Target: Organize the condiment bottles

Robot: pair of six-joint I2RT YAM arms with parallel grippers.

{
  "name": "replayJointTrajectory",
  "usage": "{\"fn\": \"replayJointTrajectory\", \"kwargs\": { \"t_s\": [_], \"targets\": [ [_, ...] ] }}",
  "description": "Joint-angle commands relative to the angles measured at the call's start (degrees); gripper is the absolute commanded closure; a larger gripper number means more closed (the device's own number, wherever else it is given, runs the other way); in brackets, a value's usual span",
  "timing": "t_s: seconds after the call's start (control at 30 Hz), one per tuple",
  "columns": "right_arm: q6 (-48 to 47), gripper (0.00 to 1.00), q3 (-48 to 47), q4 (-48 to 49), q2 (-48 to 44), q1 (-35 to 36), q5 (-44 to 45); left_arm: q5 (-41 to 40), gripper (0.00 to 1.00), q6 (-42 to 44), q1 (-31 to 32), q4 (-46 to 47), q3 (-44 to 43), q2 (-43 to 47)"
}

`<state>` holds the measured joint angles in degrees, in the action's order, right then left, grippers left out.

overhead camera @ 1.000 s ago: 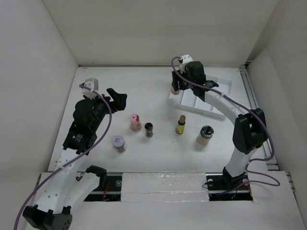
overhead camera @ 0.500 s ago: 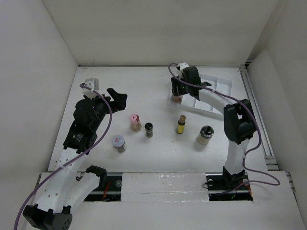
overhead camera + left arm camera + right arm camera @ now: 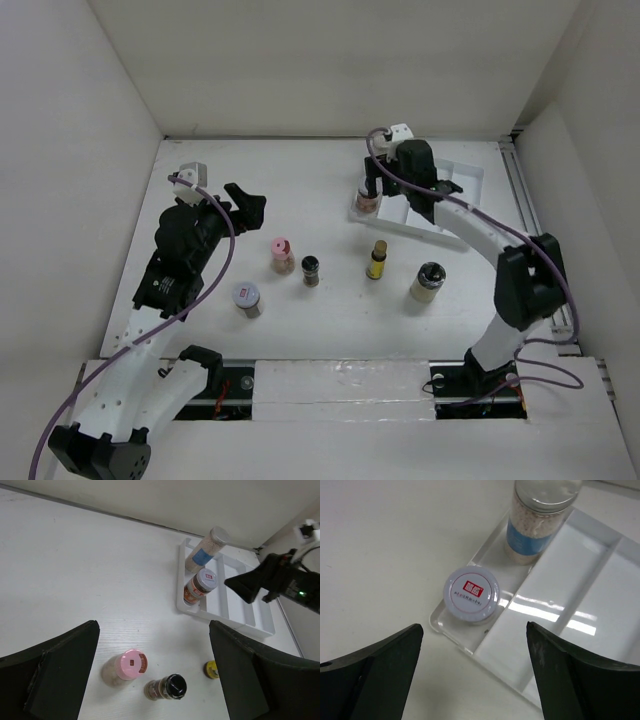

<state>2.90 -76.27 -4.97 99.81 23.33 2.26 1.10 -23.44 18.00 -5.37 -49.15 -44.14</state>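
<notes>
Five condiment bottles stand on the table: a pink-capped jar, a black-capped jar, a slim yellow bottle, a silver-capped jar and a dark-topped jar. A jar with a red-labelled cap and a tall blue-labelled jar stand in the left compartment of the white tray. My right gripper is open and empty above the red-labelled jar. My left gripper is open and empty, up and left of the pink-capped jar.
The tray's other compartments hold nothing. White walls close in the table on the left, back and right. A metal rail runs along the right edge.
My right gripper has shifted only slightly over the tray's left end, with the red-labelled jar standing there. The left arm has not moved.
</notes>
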Motion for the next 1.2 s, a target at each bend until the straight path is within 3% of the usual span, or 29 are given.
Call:
{"fn": "replayJointTrajectory", "kwargs": {
  "t_s": [0.0, 0.17, 0.43, 0.67, 0.93, 1.17],
  "targets": [
    [2.3, 0.12, 5.2, 3.5, -11.9, 3.8, 6.1, 1.3, 0.12, 0.0, 0.1, 2.7, 0.2, 0.3],
    [4.1, 0.18, 15.8, -2.7, -26.0, 9.3, 9.5, 1.8, 0.12, -0.6, 0.1, 2.7, 0.2, 0.3],
    [8.7, 0.2, 21.4, -18.7, -32.7, 18.9, 9.9, 1.8, 0.12, -0.6, 0.1, 2.7, 0.2, 0.8],
    [10.7, 0.23, 26.3, -15.3, -34.3, 20.2, 12.2, 2.3, 0.12, -0.6, 0.1, 2.7, 0.2, 0.8],
    [7.5, 0.32, 24.9, -8.8, -27.1, 19.6, 12.9, 2.9, 0.12, -0.6, 0.1, 2.7, 0.2, 0.8],
    [7.5, 0.58, 23.9, -6.7, -24.8, 19.0, 12.8, 2.9, 0.12, -0.6, 0.1, 2.7, 0.2, 0.8]
  ]
}}
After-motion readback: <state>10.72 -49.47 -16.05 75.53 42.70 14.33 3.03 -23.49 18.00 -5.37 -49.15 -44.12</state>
